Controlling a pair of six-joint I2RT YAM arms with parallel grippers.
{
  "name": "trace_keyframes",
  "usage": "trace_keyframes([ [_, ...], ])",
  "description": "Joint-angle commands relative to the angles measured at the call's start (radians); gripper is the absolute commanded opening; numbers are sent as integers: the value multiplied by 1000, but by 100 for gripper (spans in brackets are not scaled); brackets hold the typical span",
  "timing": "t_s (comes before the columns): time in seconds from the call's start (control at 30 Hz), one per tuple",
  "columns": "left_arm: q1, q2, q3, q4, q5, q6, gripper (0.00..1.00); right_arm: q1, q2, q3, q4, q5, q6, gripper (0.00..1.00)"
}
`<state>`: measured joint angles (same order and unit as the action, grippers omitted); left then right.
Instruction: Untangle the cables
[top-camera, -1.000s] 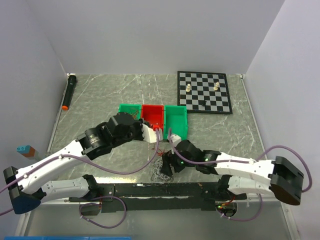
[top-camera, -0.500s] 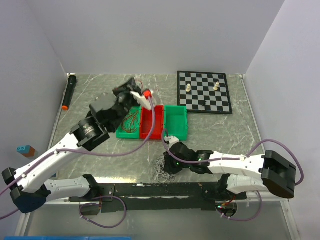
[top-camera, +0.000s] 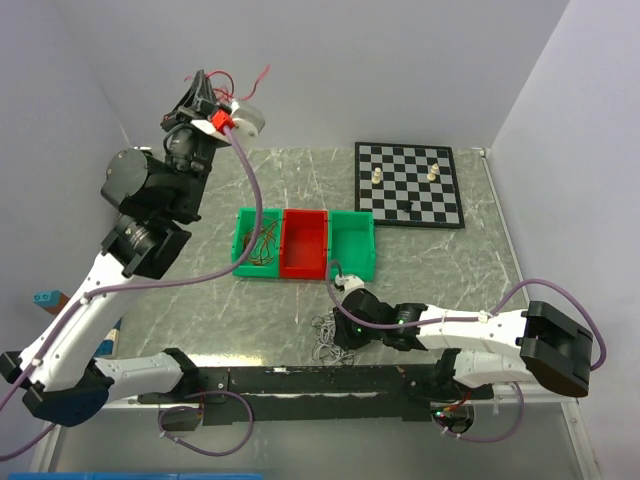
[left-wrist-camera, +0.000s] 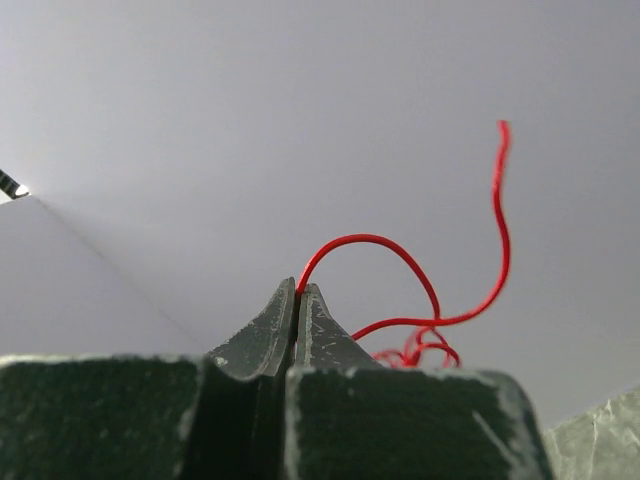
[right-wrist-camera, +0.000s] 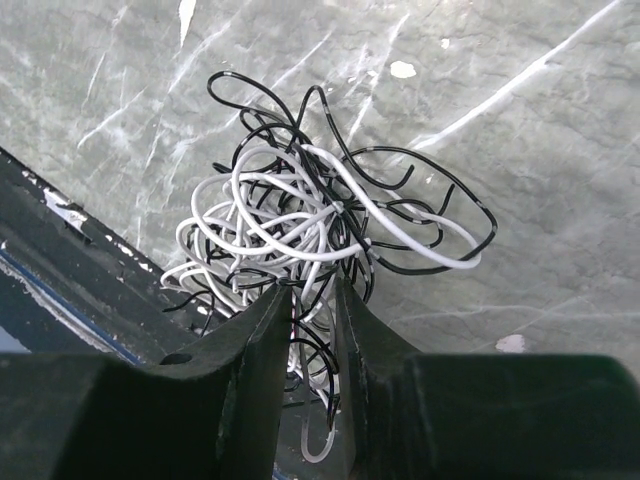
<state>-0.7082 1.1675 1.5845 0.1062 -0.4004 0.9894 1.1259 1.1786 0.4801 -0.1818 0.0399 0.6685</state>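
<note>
Left end effector (left-wrist-camera: 298, 300) clenched on red wire (left-wrist-camera: 360, 238); right end effector (right-wrist-camera: 312, 298) pinching black-and-white tangle (right-wrist-camera: 290, 215). Likely light, springy: you should grip single loops.

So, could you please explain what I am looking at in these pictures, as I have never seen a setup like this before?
These are two robot arms bolted at the near edge of a table. The wide picture looks down from above and behind them. The other two come from a small camera on each wrist. On the table stand three bins in a row and a chessboard. The left green bin holds reddish wires. The left fingers, raised high in the air, are shut on a red wire. The right fingers, down low near the table's front edge, pinch strands of a tangle of black and white wires.
</note>
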Motion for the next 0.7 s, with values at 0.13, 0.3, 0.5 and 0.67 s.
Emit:
trace_keyframes([
  [0.13, 4, -68, -161, -29, 15, -83, 1, -54, -40, 55, -16, 40, -7, 31],
  [0.3, 15, -114, -311, -46, 38, -124, 1, -123, -76, 87, -11, 9, -36, 31],
  [0.5, 16, -157, -468, -54, 80, -164, 1, -179, -131, 77, -5, -18, -43, 31],
  [0.67, 16, -144, -521, -40, 91, -199, 1, -210, -123, 54, 19, -34, -27, 30],
])
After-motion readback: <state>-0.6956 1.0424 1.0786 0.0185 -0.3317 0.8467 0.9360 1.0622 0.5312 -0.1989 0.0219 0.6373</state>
